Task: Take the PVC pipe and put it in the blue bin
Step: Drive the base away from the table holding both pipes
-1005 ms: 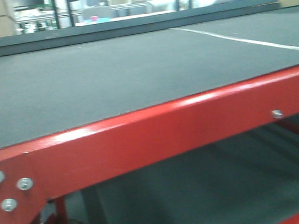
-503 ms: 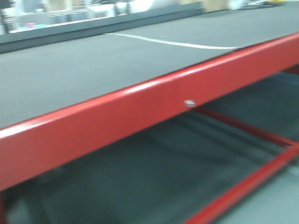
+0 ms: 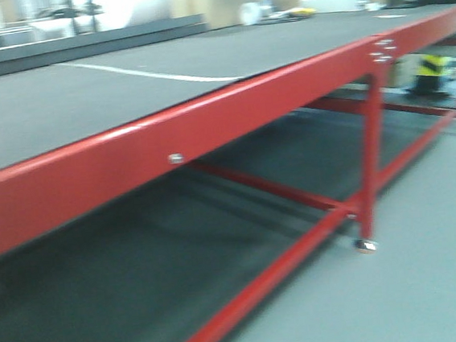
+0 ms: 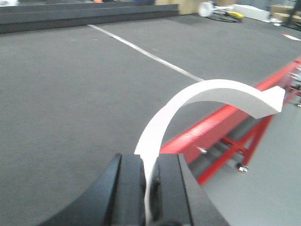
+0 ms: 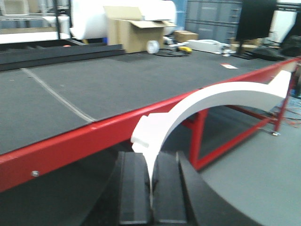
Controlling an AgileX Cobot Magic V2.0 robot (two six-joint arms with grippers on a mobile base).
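Twice saw tight pinching: left claw (image 4: 149, 162) on left strip (image 4: 211, 92), right claw (image 5: 151, 157) on right strip (image 5: 221, 96), both white, arcing toward 2 o'clock.

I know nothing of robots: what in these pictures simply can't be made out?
- Blue bin: unclear if it's among the stacked blue-grey bins behind the cardboard box.
- Left pincer and right pincer: cut off by the wrist views' bottom edges, absent from the front view.
- Lower ends of the curved white pieces: hidden between the pincers' pads.
- Clutter at the red table's far end: blurred, too small to name.
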